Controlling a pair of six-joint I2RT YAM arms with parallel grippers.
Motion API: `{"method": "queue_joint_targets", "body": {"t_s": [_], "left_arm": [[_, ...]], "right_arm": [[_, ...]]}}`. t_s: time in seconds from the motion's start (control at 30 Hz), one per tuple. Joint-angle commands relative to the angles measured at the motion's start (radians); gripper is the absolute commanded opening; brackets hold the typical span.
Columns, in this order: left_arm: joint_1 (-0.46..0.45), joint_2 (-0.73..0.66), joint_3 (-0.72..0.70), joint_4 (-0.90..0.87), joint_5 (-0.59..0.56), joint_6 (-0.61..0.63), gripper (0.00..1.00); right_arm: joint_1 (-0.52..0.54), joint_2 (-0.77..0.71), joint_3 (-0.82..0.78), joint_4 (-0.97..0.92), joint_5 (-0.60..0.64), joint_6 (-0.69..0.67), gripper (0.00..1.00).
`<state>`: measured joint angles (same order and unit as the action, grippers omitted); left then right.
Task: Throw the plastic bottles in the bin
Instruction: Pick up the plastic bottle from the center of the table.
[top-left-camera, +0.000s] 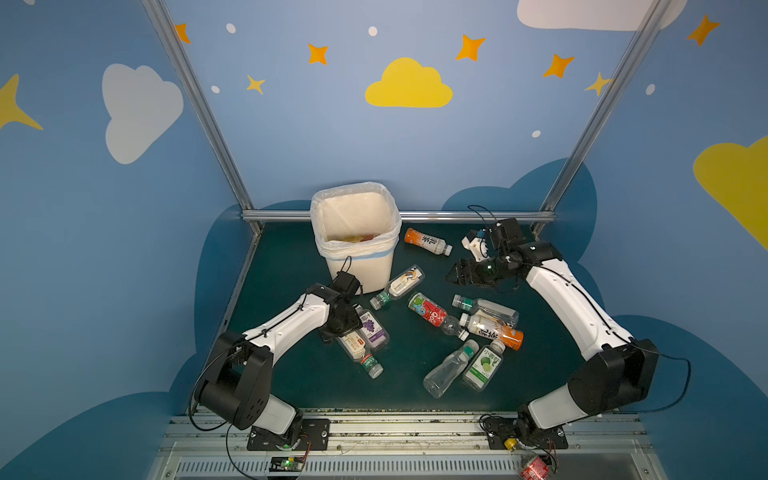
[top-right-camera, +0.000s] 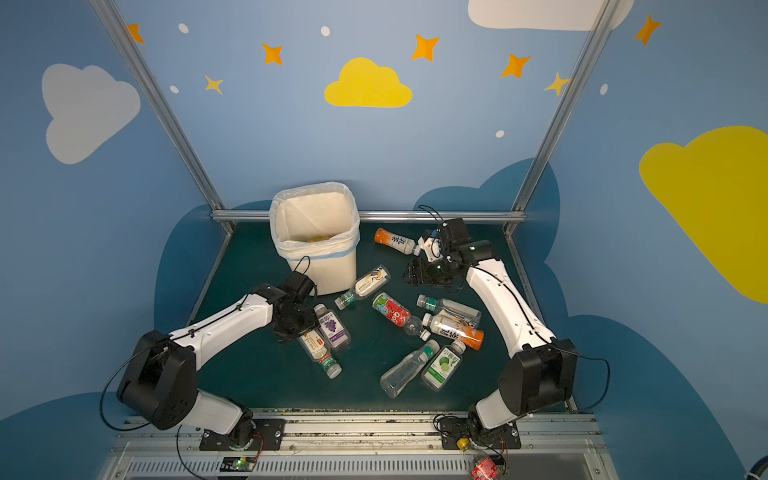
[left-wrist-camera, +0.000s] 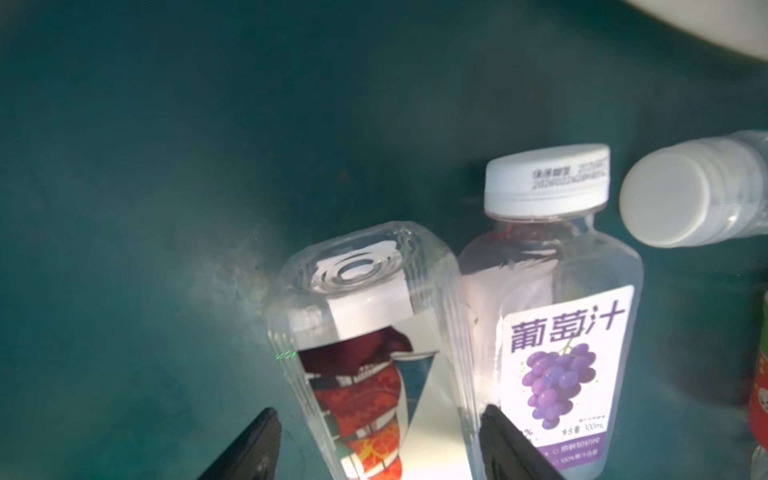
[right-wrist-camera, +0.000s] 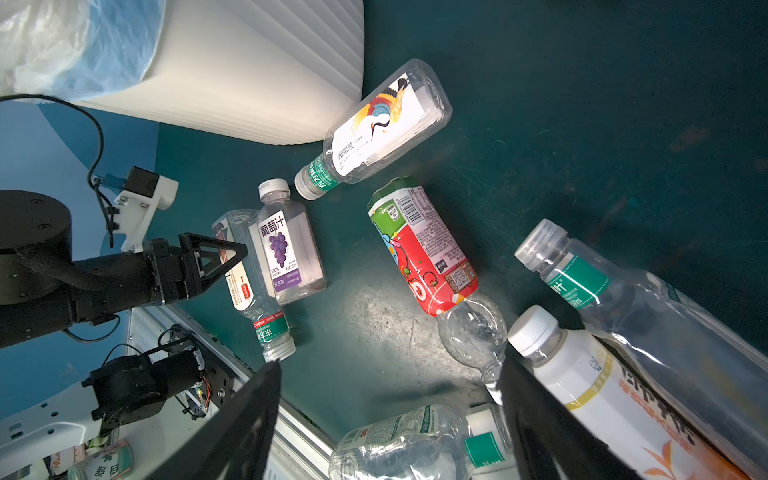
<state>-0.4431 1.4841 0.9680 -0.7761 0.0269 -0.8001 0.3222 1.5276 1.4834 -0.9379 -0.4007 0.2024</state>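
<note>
The cream ribbed bin with its bag liner stands at the back left of the dark green table. Several plastic bottles lie around it. My left gripper is low and open, straddling a clear bottle with a red-orange label; one finger stands apart from it. A purple grape-label bottle lies right beside. My right gripper hangs open and empty above the table's back right. Below it lies a red cartoon-label bottle.
An orange bottle lies at the back. A crane-label bottle rests near the bin's foot. At the right are a green-banded clear bottle, an orange tea bottle, a clear bottle and a lime-label bottle. An aluminium rail bounds the back.
</note>
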Motion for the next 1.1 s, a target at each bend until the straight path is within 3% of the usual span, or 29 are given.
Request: {"method": "queue_joint_targets", "body": {"t_s": [0.0,0.53,0.8,1.07], "left_arm": [[0.004,-0.03,-0.026,0.049,-0.041,0.007,0.77],[0.005,-0.055,-0.158,0.182,-0.03,-0.008,0.76],[0.016,-0.073,-0.21,0.189,-0.036,-0.016,0.62],[0.056,-0.176,-0.262,0.145,-0.038,-0.009,0.53]], "right_arm": [[-0.005,0.002,0.015,-0.02,0.005,0.002,0.84],[-0.002,-0.023,0.012,-0.025,-0.012,0.052,0.83],[0.001,-0.045,-0.004,-0.034,-0.006,0.066,0.83],[0.009,-0.064,-0.018,-0.033,0.002,0.083,0.83]]}}
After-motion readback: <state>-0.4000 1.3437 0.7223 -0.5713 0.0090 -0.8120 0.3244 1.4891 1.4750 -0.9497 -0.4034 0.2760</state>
